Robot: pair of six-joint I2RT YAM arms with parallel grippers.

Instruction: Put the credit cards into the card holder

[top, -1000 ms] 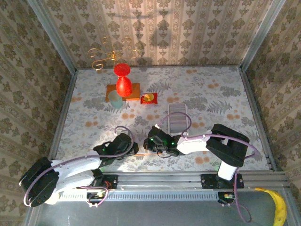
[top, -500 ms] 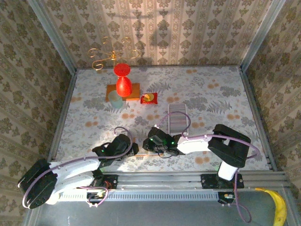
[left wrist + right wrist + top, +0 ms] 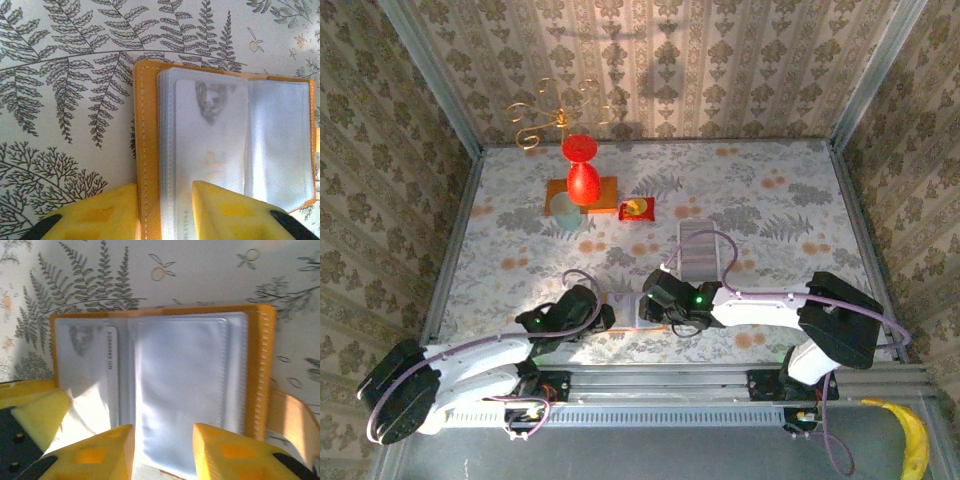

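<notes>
the card holder (image 3: 280,150) is lying open on the table (image 3: 65,125) near its front edge, between the arms, its lower end disappearing behind yellow fingers (image 3: 100,215). the left gripper (image 3: 165,212) is straddling the orange edge; i cannot tell whether it is clamping. the right gripper (image 3: 163,442) is standing parted over a clear sleeve. a credit card (image 3: 85,365) is showing through glossy plastic, its print blurring.
</notes>
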